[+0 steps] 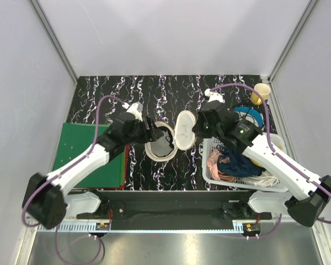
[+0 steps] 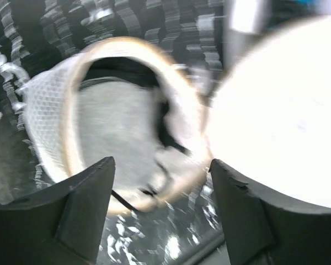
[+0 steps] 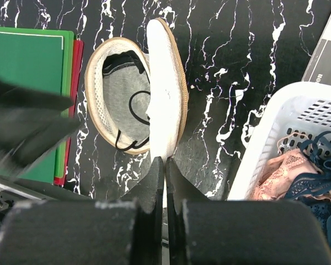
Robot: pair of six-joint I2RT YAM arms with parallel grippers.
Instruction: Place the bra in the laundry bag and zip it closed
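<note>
Right tool [image 3: 165, 174] pressed together, pinching laundry bag [image 3: 164, 88] lid rim; left tool [image 2: 161, 168] spread wide before open half.

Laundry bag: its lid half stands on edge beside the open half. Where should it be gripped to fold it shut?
Pinch the laundry bag lid's thin zipper rim, edge-on, from the side away from the open half. The domed face is too broad for the jaws; the rim is flat and narrow. The right gripper appears shut there.
</note>
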